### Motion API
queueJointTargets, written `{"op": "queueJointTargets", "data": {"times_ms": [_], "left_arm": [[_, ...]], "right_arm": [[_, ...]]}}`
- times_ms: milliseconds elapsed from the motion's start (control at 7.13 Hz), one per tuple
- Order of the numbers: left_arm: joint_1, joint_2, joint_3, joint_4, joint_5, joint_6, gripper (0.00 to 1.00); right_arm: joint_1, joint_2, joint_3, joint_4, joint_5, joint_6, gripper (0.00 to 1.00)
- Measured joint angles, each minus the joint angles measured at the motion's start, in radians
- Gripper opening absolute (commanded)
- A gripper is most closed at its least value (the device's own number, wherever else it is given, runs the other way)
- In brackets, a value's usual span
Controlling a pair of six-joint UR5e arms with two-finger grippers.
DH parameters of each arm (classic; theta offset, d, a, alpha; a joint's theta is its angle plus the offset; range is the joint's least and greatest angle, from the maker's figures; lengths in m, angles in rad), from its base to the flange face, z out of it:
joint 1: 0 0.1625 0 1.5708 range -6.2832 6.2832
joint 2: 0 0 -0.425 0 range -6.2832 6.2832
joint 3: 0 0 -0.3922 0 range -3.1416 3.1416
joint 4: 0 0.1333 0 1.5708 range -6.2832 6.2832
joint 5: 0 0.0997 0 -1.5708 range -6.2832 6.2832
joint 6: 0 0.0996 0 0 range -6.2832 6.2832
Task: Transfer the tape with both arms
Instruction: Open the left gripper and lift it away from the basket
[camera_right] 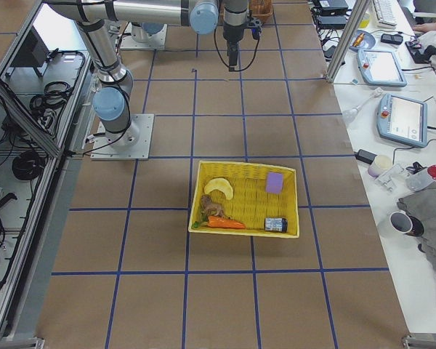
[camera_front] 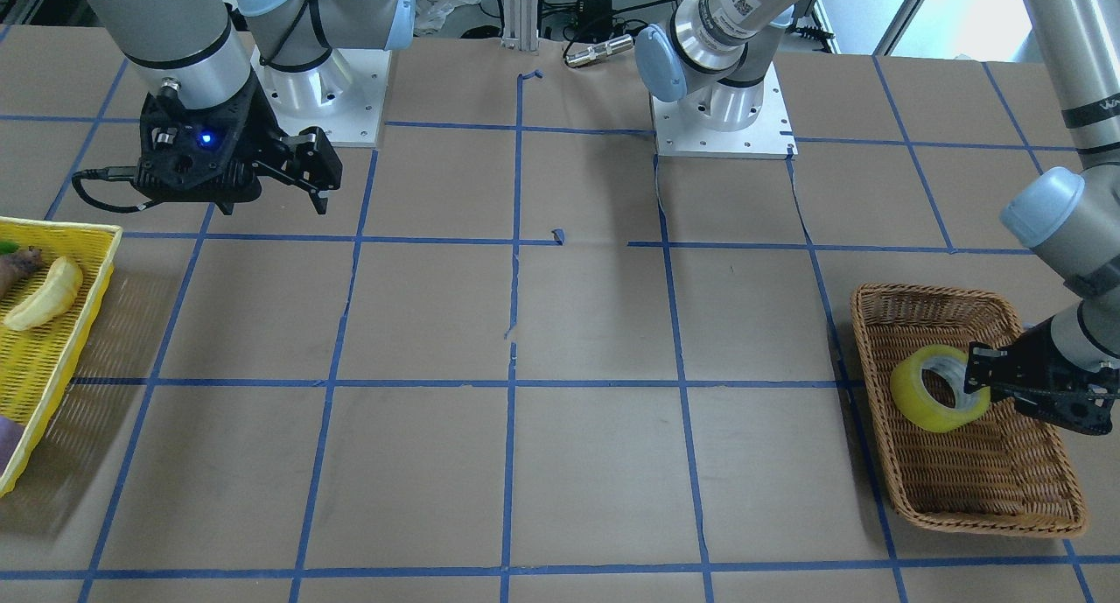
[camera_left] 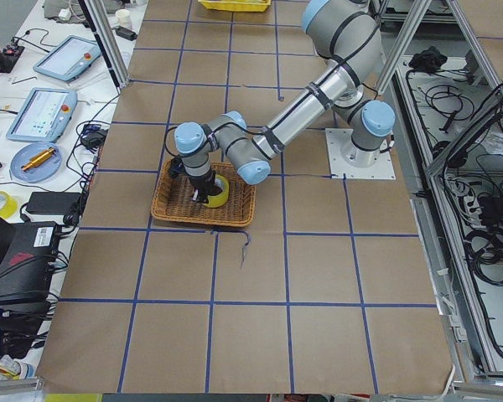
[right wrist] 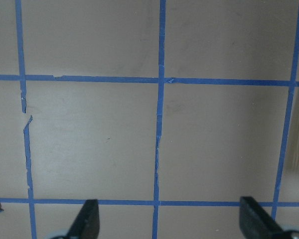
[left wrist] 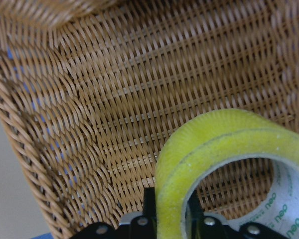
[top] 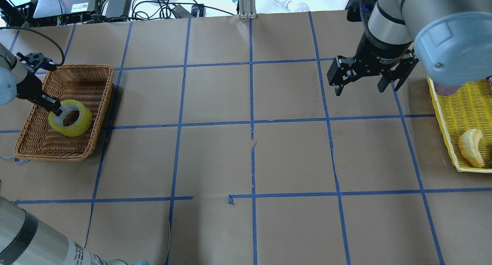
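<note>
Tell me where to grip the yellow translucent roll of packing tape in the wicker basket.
Pinch the yellow translucent roll of packing tape across its ring wall, one finger inside the core hole, one outside, coming from above: its hole faces upward in the brown wicker basket, as the left gripper straddles it.

Bright, even light, soft shadows; tape (left wrist: 209, 134) blurs close up.

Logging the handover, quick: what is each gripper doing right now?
Left gripper: opening around the wall of the yellow translucent ring-shaped tape roll.
Right gripper: open, holding nothing, above the brown paper-covered table.
</note>
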Motion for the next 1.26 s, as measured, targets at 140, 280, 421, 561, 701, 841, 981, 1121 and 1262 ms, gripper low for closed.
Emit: {"op": "queueJointTargets", "data": {"times_ms": [140, 280, 421, 561, 701, 841, 981, 1121, 1262], "left_arm": [[-0.003, 0.008, 0.001, -0.02, 0.002, -0.011, 1.0], [-0.02, 0.035, 0.009, -0.072, 0.005, -0.033, 1.0], [-0.057, 0.083, 0.027, -0.157, 0.006, -0.065, 1.0], [-0.112, 0.146, 0.062, -0.271, 0.003, -0.125, 1.0], [-0.18, 0.206, 0.102, -0.386, -0.001, -0.226, 1.0], [-0.262, 0.263, 0.133, -0.475, -0.008, -0.358, 1.0], [-0.355, 0.312, 0.145, -0.52, -0.026, -0.505, 1.0], [-0.442, 0.347, 0.147, -0.537, -0.044, -0.658, 1.0], [-0.525, 0.37, 0.15, -0.542, -0.05, -0.793, 1.0]], "right_arm": [[0.0, 0.0, 0.0, 0.0, 0.0, 0.0, 1.0], [0.0, -0.001, 0.0, 0.0, 0.0, 0.0, 1.0], [0.0, -0.001, 0.0, 0.0, 0.001, 0.0, 1.0], [0.0, -0.001, 0.0, -0.001, 0.001, 0.0, 1.0], [0.0, -0.002, 0.0, 0.0, 0.0, -0.001, 1.0], [0.0, -0.002, 0.0, 0.0, -0.001, -0.001, 1.0], [-0.001, -0.002, 0.0, 0.0, -0.002, -0.001, 1.0], [-0.002, -0.002, 0.0, 0.001, -0.005, -0.001, 1.0], [-0.002, -0.001, 0.0, 0.001, -0.01, -0.001, 1.0]]}}
